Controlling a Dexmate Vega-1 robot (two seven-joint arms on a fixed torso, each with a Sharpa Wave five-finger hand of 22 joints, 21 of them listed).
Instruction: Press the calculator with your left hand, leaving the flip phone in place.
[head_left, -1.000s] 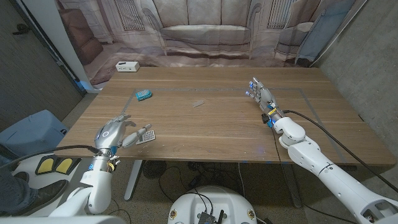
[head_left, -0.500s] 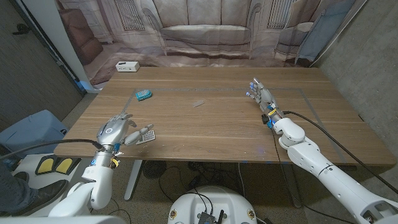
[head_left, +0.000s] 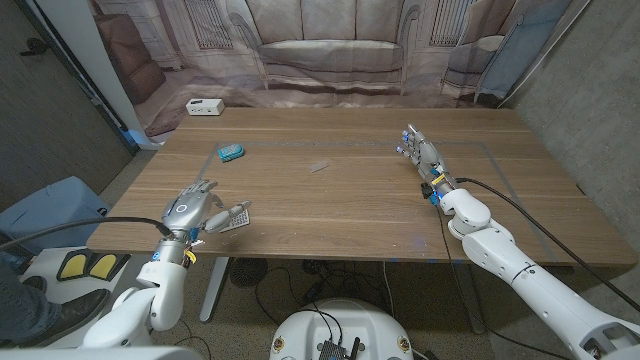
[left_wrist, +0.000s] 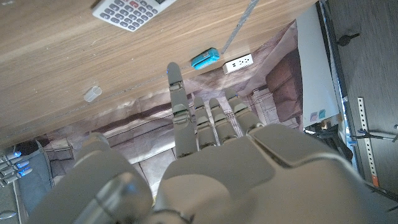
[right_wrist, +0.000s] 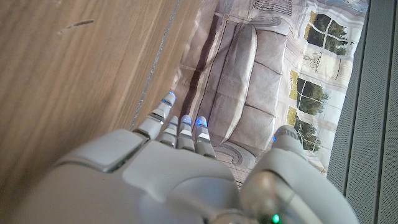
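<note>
A grey calculator (head_left: 236, 218) lies near the table's front left edge; its keypad also shows in the left wrist view (left_wrist: 131, 10). My left hand (head_left: 193, 209) hovers just left of it, holding nothing, its fingers (left_wrist: 177, 93) stretched out with one reaching further than the rest. I cannot tell whether a fingertip touches the calculator. The teal flip phone (head_left: 231, 152) lies further back on the left (left_wrist: 205, 58), well apart from the hand. My right hand (head_left: 420, 151) stays at the right of the table, fingers (right_wrist: 181, 127) straight and holding nothing.
A small pale cylinder (head_left: 319, 166) lies mid-table, also seen from the left wrist (left_wrist: 92, 94). A white power strip (head_left: 204, 106) sits at the back left corner. A cable runs along my right arm. The wooden table (head_left: 340, 210) ends just in front of the calculator.
My left hand has shifted a little to the right, closer to the calculator, and its fingers have opened slightly. The right arm, calculator and flip phone have not moved.
</note>
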